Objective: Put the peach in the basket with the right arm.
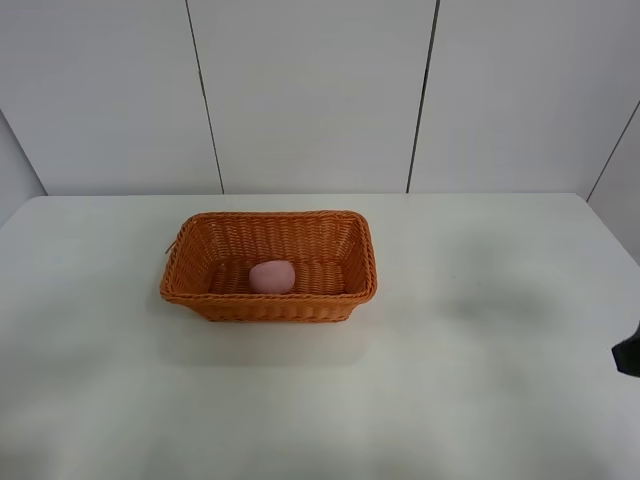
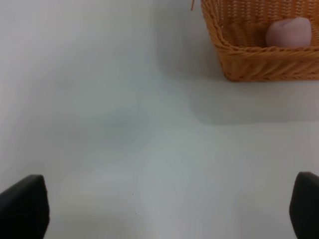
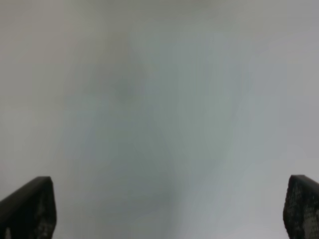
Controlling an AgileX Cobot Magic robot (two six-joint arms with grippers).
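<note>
The pale pink peach (image 1: 271,276) lies inside the orange-brown wicker basket (image 1: 200,225), near its front wall. The left wrist view shows the same peach (image 2: 288,32) behind the basket's braided rim (image 2: 259,52). My left gripper (image 2: 164,211) is open over bare table, well short of the basket, with nothing between its fingers. My right gripper (image 3: 169,209) is open too, its dark fingertips (image 3: 30,206) wide apart above plain white table. Of the right arm only a black sliver (image 1: 628,355) shows at the right edge of the high view.
The white table (image 1: 480,330) stretches around the basket on all sides. Pale wall panels (image 1: 310,90) stand behind its far edge.
</note>
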